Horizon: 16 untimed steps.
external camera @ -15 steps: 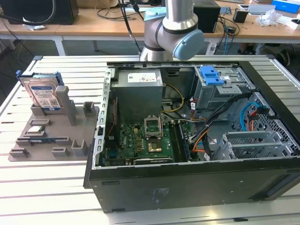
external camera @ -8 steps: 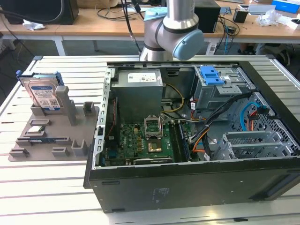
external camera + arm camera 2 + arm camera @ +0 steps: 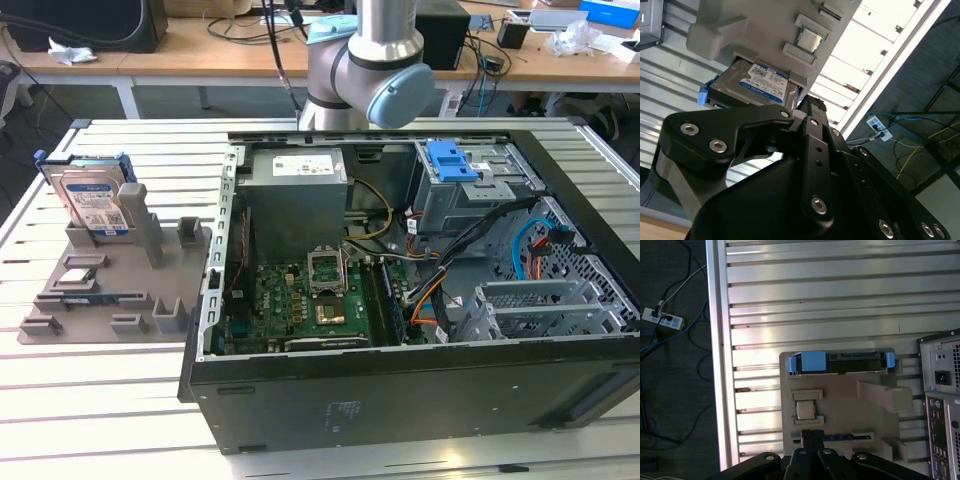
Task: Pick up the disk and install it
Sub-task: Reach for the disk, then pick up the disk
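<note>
The disk (image 3: 95,200) stands on edge in a grey holder (image 3: 110,270) on the slatted table, at the exterior view's left, beside the open computer case. It is silver with a white and blue label (image 3: 760,80) and blue side rails. In the first wrist view I look down on the disk's top edge (image 3: 855,362) and on the holder (image 3: 850,405). My gripper (image 3: 811,436) hangs above the holder, apart from the disk. In the second wrist view the gripper (image 3: 810,106) is close to the disk's label side. Its fingers are shut with nothing between them.
The open computer case (image 3: 400,380) lies on its side on the table, with a grey power supply (image 3: 295,200) and a drive bay with a blue latch (image 3: 450,160) inside. A processor chip (image 3: 805,410) sits in the holder. A power strip (image 3: 662,319) lies on the floor past the table edge.
</note>
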Each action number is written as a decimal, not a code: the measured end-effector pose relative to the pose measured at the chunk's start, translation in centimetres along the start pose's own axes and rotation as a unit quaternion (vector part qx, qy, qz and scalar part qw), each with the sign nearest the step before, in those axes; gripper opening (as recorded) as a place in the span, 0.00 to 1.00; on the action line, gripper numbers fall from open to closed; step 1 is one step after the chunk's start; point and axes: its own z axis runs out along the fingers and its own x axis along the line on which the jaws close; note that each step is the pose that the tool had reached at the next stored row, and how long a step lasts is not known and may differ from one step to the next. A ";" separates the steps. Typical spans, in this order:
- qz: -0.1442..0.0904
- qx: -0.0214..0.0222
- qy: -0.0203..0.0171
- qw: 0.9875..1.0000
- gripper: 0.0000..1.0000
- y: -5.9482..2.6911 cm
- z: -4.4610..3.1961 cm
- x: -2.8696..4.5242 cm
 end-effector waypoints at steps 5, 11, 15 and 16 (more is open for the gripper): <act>0.000 0.000 0.000 1.000 0.10 0.27 0.03 -0.06; 0.000 0.000 0.000 1.000 0.10 0.28 0.03 -0.06; 0.000 0.000 0.000 1.000 0.10 0.28 0.04 -0.06; 0.000 0.000 0.000 1.000 0.10 0.28 0.04 -0.06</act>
